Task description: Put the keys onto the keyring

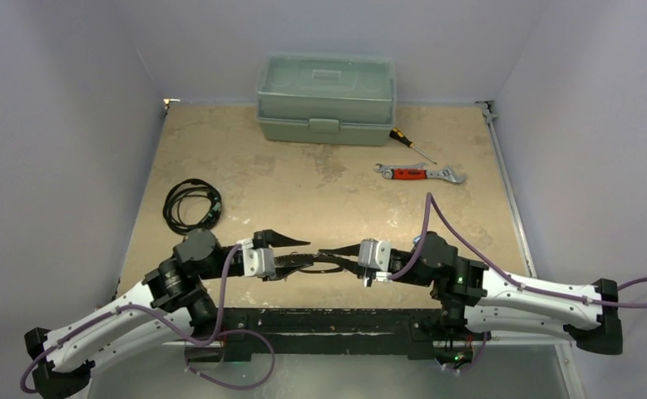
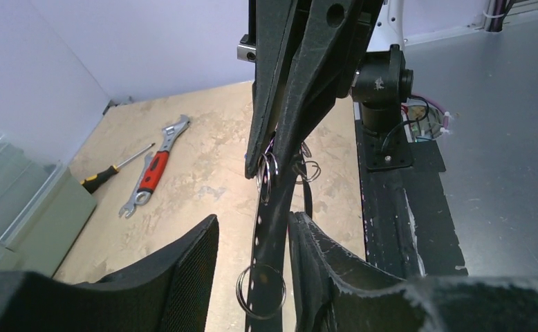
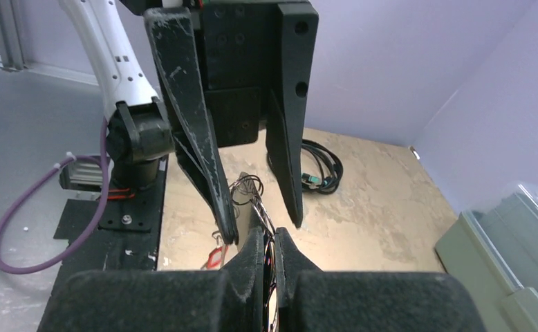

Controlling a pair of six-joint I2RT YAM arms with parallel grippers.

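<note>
**Lavender walls, two arms tip to tip: hold the ring quiet, close square**

Lavender walls box in a tan worktop (image 1: pixel 303 191). A green toolbox (image 1: pixel 324 100) sits at the back. A coiled black cable (image 1: pixel 191 205), a red-handled wrench (image 1: pixel 420 173) and a screwdriver (image 1: pixel 410 143) lie well away from the work.

Both arms meet above the near edge. The right gripper (image 3: pixel 270 238) has its fingers pressed together on the thin wire of the keyring (image 2: pixel 269 171), which is held up in the air between the arms, clear of the worktop. The left gripper (image 2: pixel 254 221) has its fingers parted, one on each side of a dark perforated strip (image 2: pixel 265 242) that runs down from the right fingers. They grip nothing.

The keys are too small to pick out, though a red scrap (image 3: pixel 215 256) low in the right wrist view may be one tag.

The step looks like a fresh grasp by the left arm. It would go best if the right arm kept the ring motionless while the left closed squarely on the dangling piece. An off-centre pinch would probably twist the wire out of line.
</note>
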